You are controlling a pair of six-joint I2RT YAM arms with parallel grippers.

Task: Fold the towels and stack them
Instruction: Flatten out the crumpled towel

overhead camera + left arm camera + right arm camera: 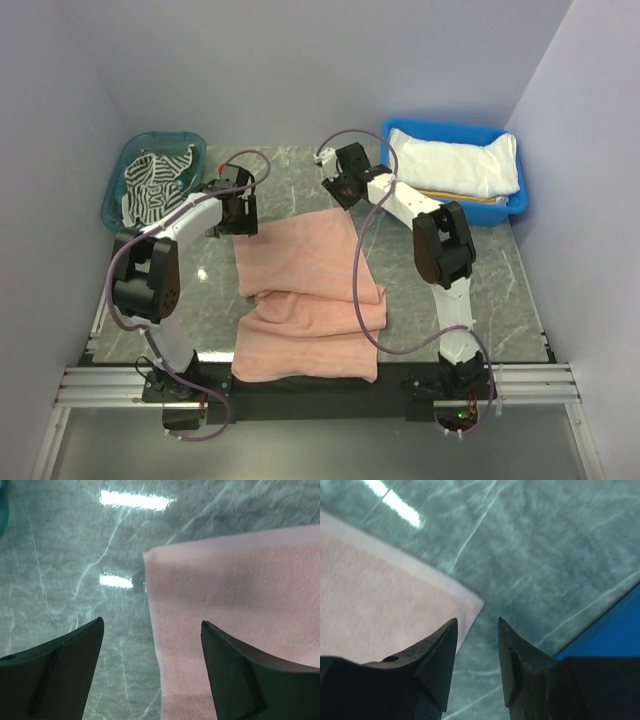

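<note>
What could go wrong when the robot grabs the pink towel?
1. The right gripper hangs partly closed just past a corner of the pink towel, mostly over bare table, so it might close on nothing.
2. The left gripper straddles only the towel's edge; a thin pinch could slip.
3. The towel's near half lies in uneven folds, so the next fold may come out crooked.

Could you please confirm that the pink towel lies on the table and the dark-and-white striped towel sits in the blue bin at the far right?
Not quite: the striped towel sits in the teal bin at the far left, as the top external view shows; the blue bin at the far right holds a white towel. The pink towel does lie on the table.
</note>
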